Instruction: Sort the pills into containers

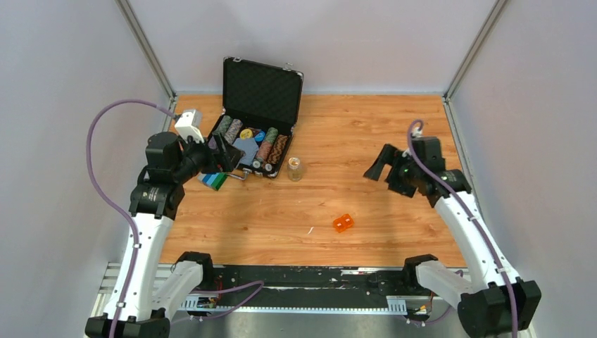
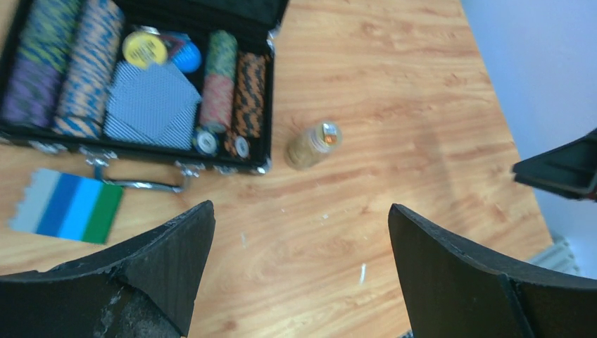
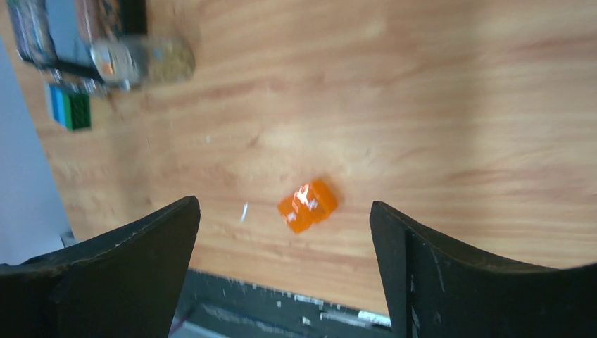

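The left hand hovers near the far-left corner of the wooden desk, fingers spread wide and empty, beside the open black foam-lined case of striped chips. Just right of the case stands a small clear vial with tan contents, likely the pills. The tiny translucent orange plastic box of joined compartments lies towards the near edge, about midway along. The right hand, fingers also apart and empty, hangs toward the right edge. Sorting seems not yet begun; next, the right hand must grip the orange box.
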